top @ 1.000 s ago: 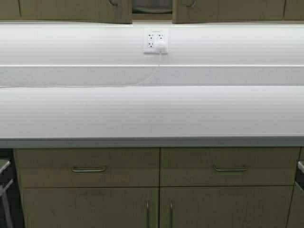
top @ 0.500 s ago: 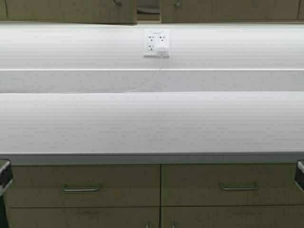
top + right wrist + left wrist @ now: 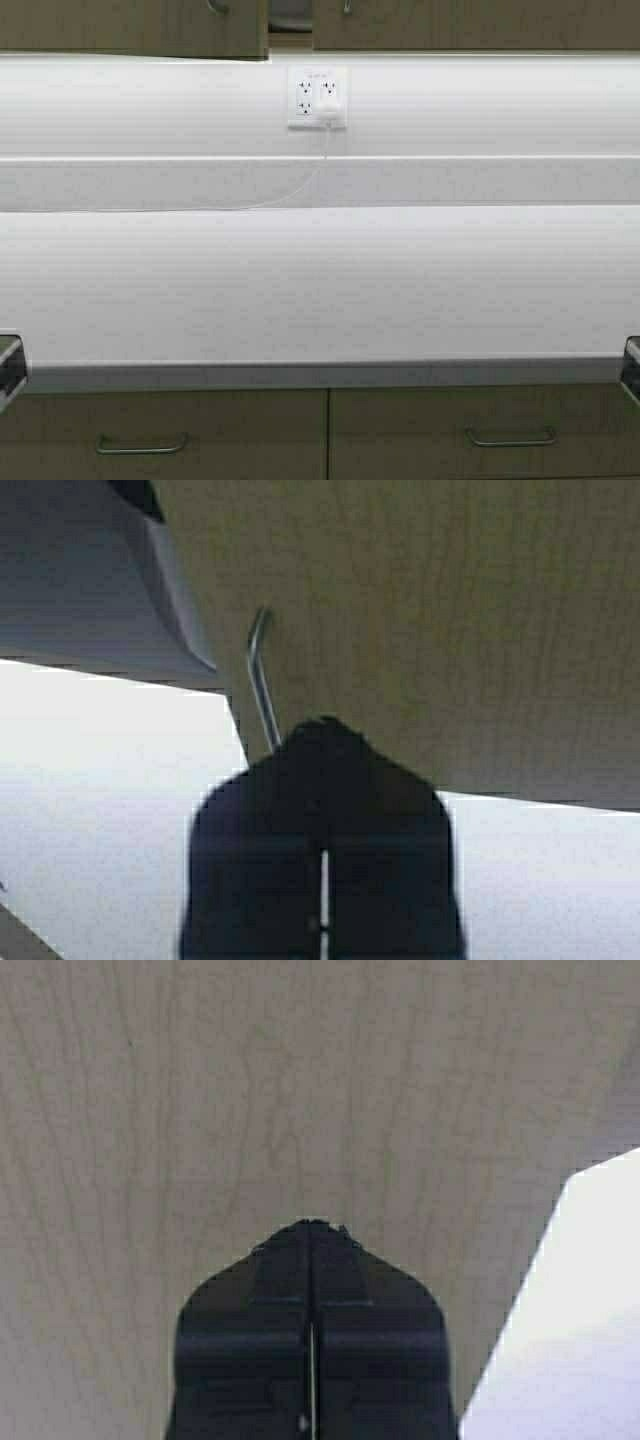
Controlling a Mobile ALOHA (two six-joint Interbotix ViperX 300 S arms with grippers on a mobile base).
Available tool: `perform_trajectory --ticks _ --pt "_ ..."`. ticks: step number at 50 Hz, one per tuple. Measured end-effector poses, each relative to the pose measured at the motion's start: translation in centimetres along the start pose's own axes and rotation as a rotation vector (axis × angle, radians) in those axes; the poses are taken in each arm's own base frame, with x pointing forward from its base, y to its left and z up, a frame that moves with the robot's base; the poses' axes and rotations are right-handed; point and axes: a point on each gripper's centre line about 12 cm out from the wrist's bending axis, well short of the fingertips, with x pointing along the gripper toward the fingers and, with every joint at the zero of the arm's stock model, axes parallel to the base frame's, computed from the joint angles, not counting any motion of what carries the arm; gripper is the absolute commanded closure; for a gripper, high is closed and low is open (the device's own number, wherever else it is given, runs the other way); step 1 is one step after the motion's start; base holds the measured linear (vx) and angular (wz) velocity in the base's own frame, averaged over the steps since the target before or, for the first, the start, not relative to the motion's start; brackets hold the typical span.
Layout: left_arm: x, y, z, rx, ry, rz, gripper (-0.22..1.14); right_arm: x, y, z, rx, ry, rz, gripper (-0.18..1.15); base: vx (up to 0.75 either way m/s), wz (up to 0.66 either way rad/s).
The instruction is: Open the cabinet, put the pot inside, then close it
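The cabinet [image 3: 150, 25] doors are matt, wood-grained tan with a slim brushed-metal handle [image 3: 262, 680]. The counter [image 3: 320, 290] is smooth white; both hands look matt black plastic.

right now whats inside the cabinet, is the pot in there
Only a narrow gap shows between the cabinet doors in the high view, with a pale interior and a dim greyish shape that cannot be identified. The doors cover the rest, so the pot cannot be confirmed.

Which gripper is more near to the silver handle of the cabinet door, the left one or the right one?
Right. The right gripper has its closed tip beside the door handle. The left gripper faces plain cabinet wood, no handle in its view.
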Motion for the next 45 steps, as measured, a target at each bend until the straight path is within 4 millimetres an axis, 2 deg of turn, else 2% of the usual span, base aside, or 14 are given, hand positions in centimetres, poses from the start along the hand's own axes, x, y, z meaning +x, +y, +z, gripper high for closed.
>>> perform_trajectory --ticks 6,15,19,26,32,45 --pt "1.1 -0.1 1.3 0.005 -0.015 -0.004 0.88 -1.5 -0.7 -0.6 0.011 -0.004 -0.013 0.9 0.1 -0.01" --pt "5.5 0.1 1.6 0.003 0.02 -0.005 0.88 -1.7 -0.3 -1.6 0.005 0.014 -0.001 0.9 0.05 -0.01" --pt "6.6 0.3 1.4 0.0 0.035 -0.002 0.88 -1.6 -0.7 -1.7 0.007 0.017 -0.014 0.9 0.03 -0.01" --pt "6.6 0.3 1.4 -0.002 0.035 -0.002 0.88 -1.4 -0.4 -1.9 -0.003 0.024 -0.004 0.9 0.03 0.01" --pt "6.2 0.4 0.5 -0.002 0.053 0.001 0.88 -1.0 -0.3 -1.4 -0.008 0.019 -0.005 0.9 0.02 0.02" --pt "5.1 0.3 -0.3 0.004 0.054 0.002 0.88 0.7 -0.2 -1.2 -0.008 0.033 -0.006 0.9 0.01 0.02"
